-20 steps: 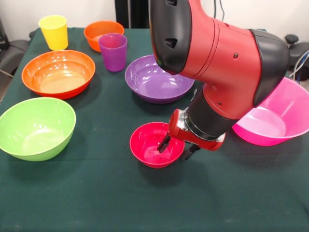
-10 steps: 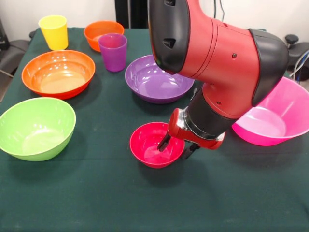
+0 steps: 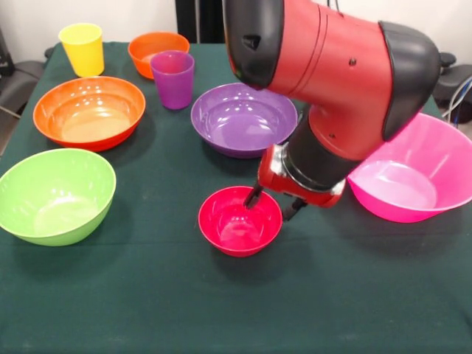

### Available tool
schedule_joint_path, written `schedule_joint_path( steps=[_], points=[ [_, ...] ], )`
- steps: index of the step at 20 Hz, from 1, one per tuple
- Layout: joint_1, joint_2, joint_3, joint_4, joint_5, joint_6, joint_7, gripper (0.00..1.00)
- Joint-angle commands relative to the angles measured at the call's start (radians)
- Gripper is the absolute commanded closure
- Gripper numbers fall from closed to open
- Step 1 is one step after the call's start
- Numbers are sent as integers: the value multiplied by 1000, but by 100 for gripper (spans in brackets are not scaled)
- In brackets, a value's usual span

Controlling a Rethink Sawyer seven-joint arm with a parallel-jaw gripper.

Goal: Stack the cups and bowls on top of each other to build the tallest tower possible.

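The small red-magenta bowl (image 3: 240,221) stands upright and holds nothing, near the table's middle. My gripper (image 3: 272,205) hangs open just above its right rim, one fingertip (image 3: 253,198) over the bowl and the other outside it. Further back are the purple bowl (image 3: 243,119), purple cup (image 3: 172,78), small orange bowl (image 3: 157,51) and yellow cup (image 3: 81,48). The large orange bowl (image 3: 89,112) and lime green bowl (image 3: 55,195) sit at the left, the huge pink bowl (image 3: 413,173) at the right. Each stands alone on the cloth.
The dark green cloth (image 3: 147,295) covers the table. My bulky red arm (image 3: 332,81) hangs over the middle right and hides part of the purple and pink bowls. A chair (image 3: 18,81) stands past the table's far left corner.
My gripper has risen out of the red-magenta bowl and moved slightly back. The bowl stayed where it was.
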Motion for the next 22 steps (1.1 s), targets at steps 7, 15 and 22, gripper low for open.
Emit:
schedule_joint_path(
  steps=[7,15,22],
  points=[
    [6,-147,164,247,14,-18,-11,0],
    [-3,-164,173,257,-1,-7,-16,0],
    [-7,-183,187,282,-1,-9,-18,0]
  ],
)
